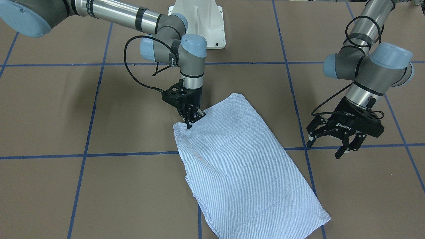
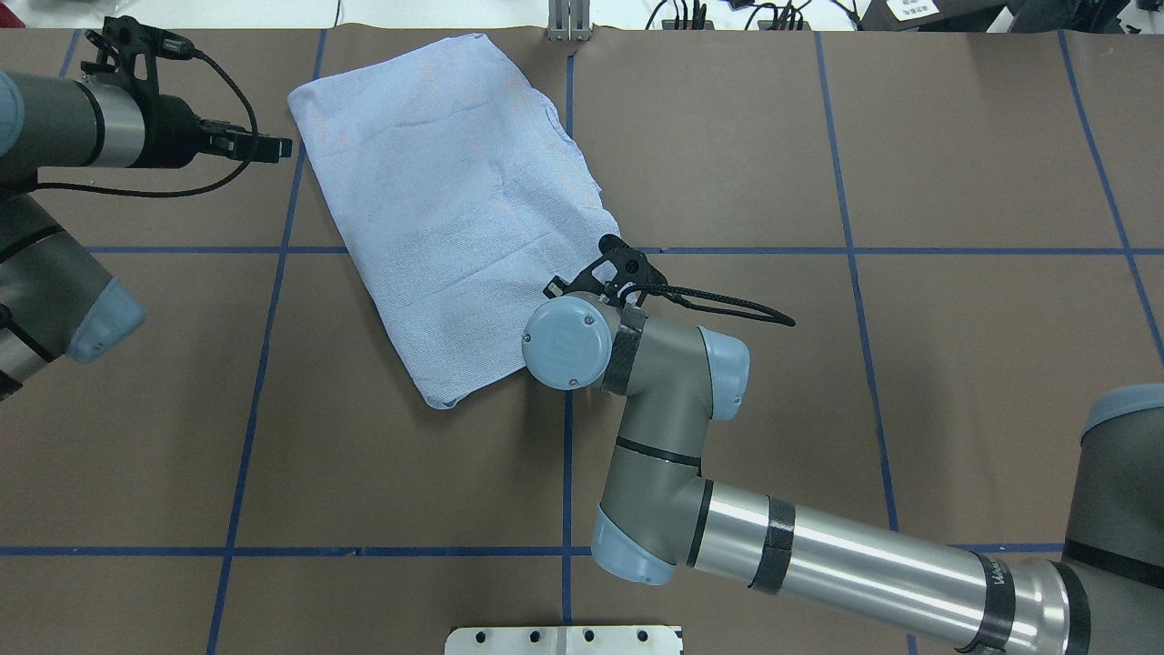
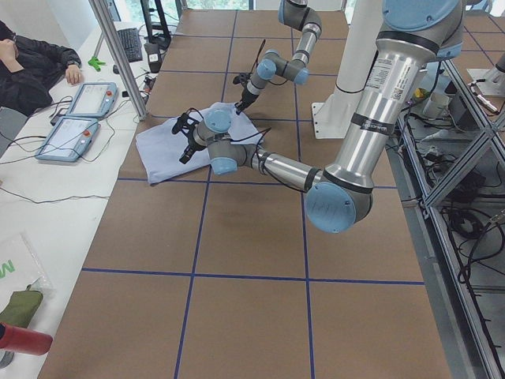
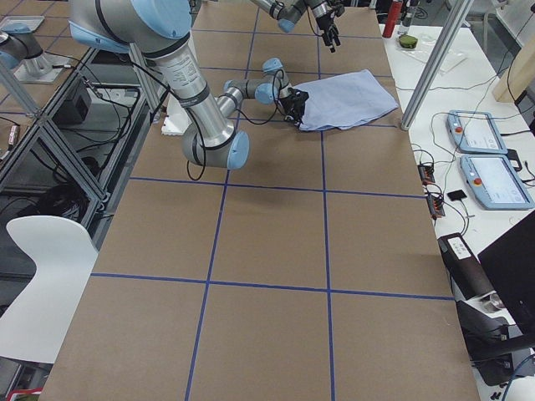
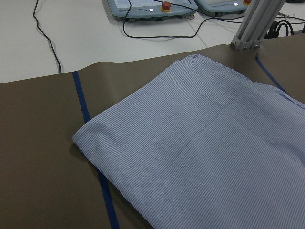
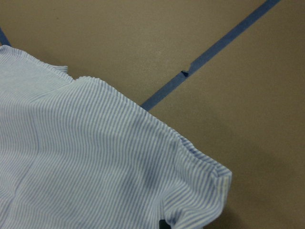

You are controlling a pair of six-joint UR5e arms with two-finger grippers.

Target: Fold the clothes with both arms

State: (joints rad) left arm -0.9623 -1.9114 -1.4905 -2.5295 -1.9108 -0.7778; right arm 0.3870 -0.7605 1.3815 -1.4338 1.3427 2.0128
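Nearest the base: right end effector drawn narrow on the near corner of the shirt, cloth puckered at the pinch; a shallow hold by the look of it, right at the hem; likely risk of slipping off on the lift, or of catching only the top layers and peeling the stack open instead of carrying it over whole.

Farther out: shirt folded to a long oblong, lying flat and slantwise on the brown surface, across the blue tape lines; with one corner pulled alone, probable dragging and skewing rather than a clean crease, for want of anything pinning the other side.

Farther still: left end effector spread wide, holding nothing, beside the shirt's long edge and apart from it; late or off-target closing there judged enough to leave a crooked, wrinkled fold.

Farthest: shirt's far end close to the far rim of the surface and to a metal post; any push outward liable to send cloth over the rim or bunch it against the post.
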